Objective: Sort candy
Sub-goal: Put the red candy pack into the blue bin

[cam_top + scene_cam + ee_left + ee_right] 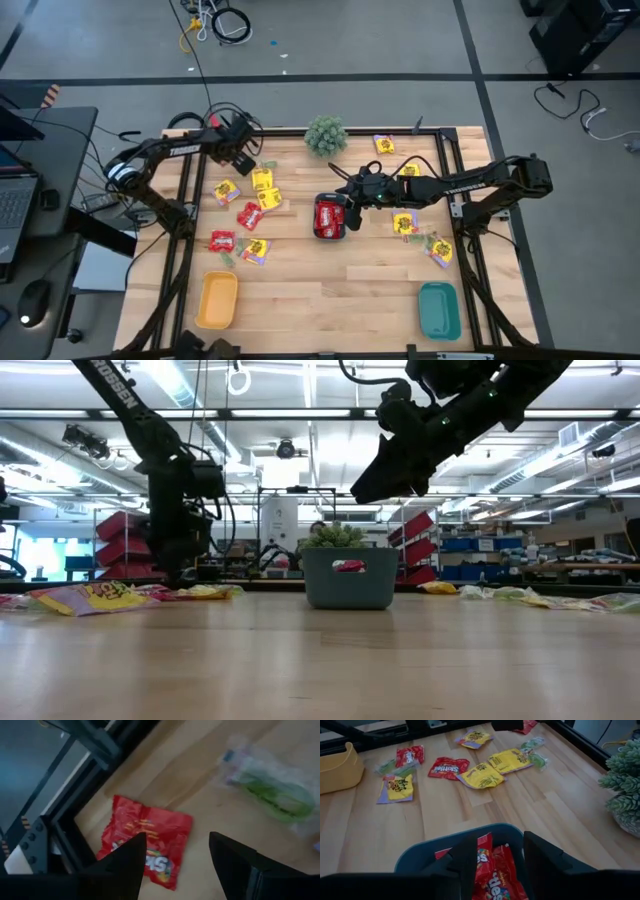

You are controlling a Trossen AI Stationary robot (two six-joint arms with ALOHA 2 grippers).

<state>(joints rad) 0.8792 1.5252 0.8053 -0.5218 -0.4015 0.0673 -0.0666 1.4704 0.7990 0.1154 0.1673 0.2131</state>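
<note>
Candy packets lie flat on the wooden table: yellow ones [262,180], red ones [250,215] and small green ones [534,751] on the left, more yellow ones [404,225] on the right. My left gripper [177,840] hangs open at the far left. Its fingers point steeply down, just above a red packet [150,832] beside the table's frame. A green packet [272,790] lies close by. My right gripper [495,855] hangs open over a dark teal bin [330,217] at mid-table that holds red packets [495,870]. In the low view that gripper [370,485] is clear above the bin [348,582].
A spiky green plant ball [326,135] stands at the far middle. A yellow tray [218,300] sits at the near left and a teal tray [438,310] at the near right. Black frame rails [95,750] run along the table's edges.
</note>
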